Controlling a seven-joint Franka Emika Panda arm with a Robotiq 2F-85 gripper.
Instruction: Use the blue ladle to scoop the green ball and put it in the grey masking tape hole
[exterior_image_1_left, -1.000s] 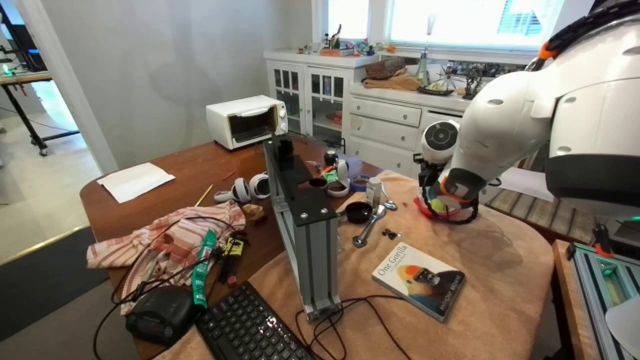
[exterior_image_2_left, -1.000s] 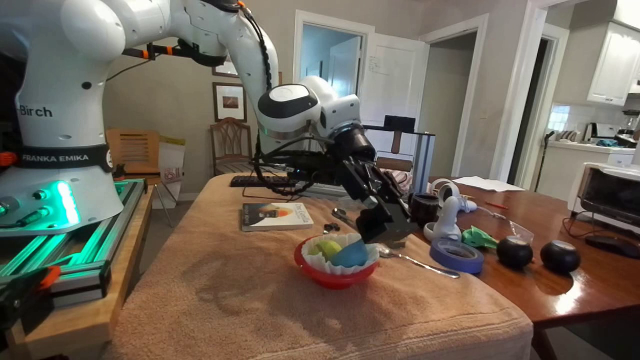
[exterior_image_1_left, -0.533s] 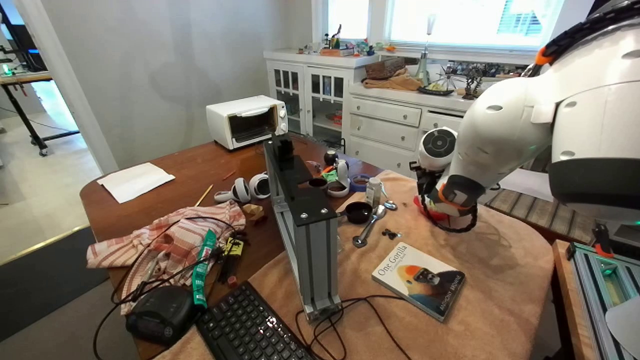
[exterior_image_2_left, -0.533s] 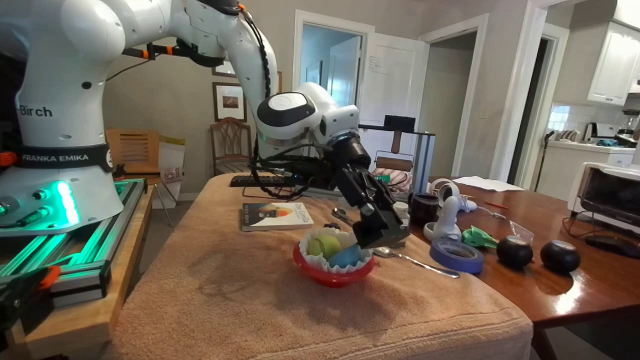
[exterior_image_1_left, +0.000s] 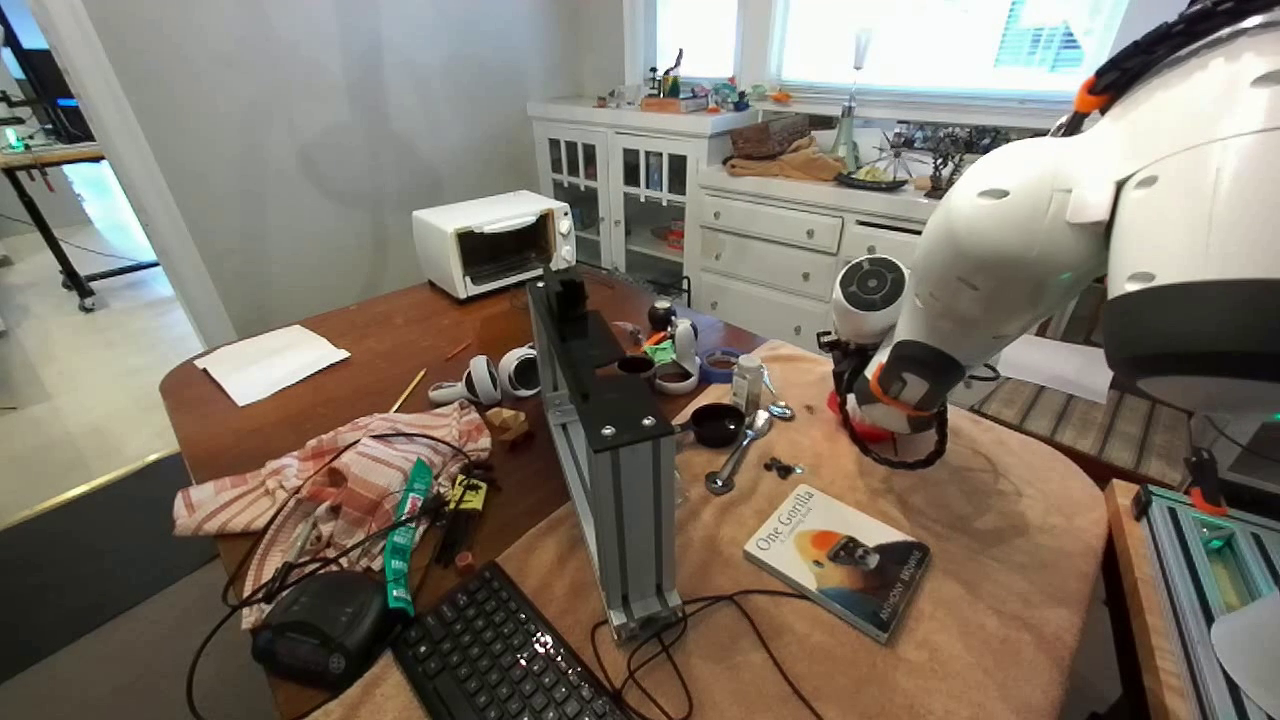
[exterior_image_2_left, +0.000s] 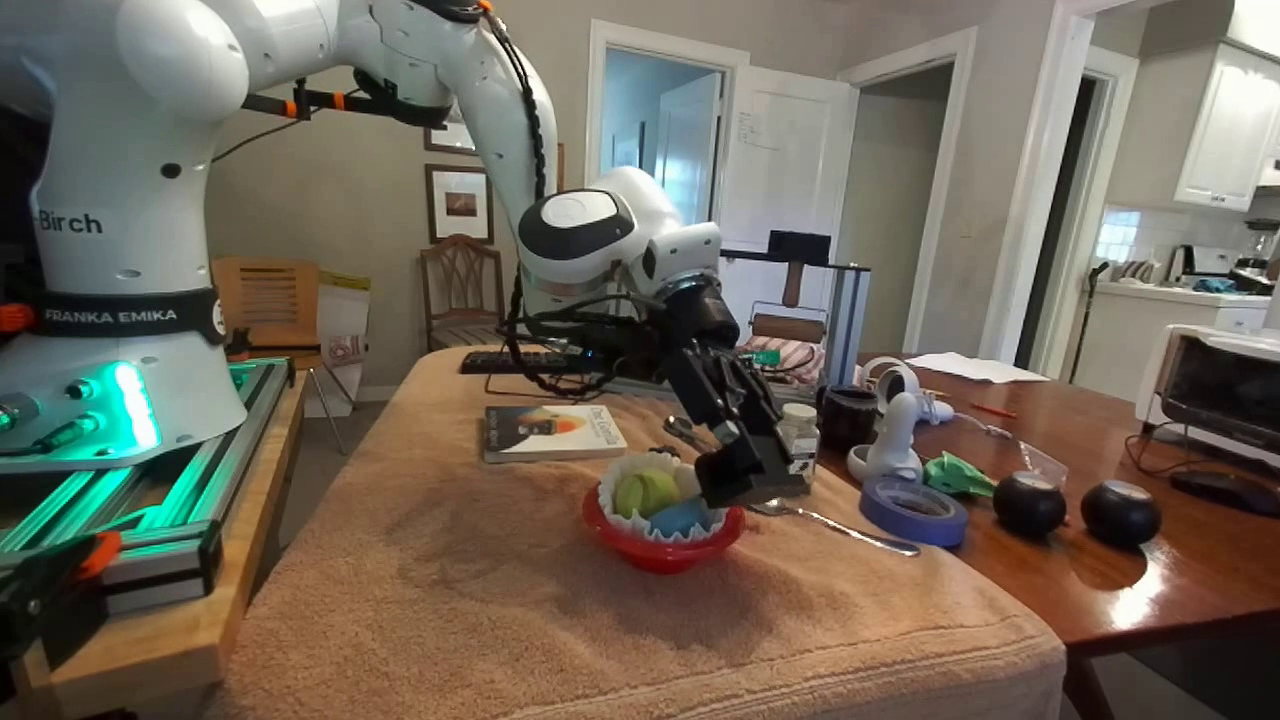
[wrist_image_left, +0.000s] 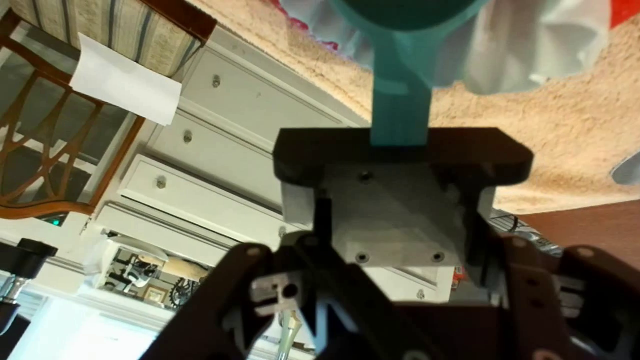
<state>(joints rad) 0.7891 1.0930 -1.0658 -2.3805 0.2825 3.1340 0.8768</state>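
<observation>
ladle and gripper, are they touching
Touching. The wrist view shows the ladle clamped by its handle in the gripper, with no gap between them.

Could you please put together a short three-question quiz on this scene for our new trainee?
1. Multiple choice: what do the jaws hold? (a) a spoon; (b) the blue ladle; (c) a pencil.
2. True or false: the blue tape roll lies flat, with its hole facing upward.
3. Open question: where is the green ball?

Key:
1. b; the wrist view shows the jaws closed on its handle.
2. True.
3. Inside the white frilled liner, which sits in the red bowl.
</observation>
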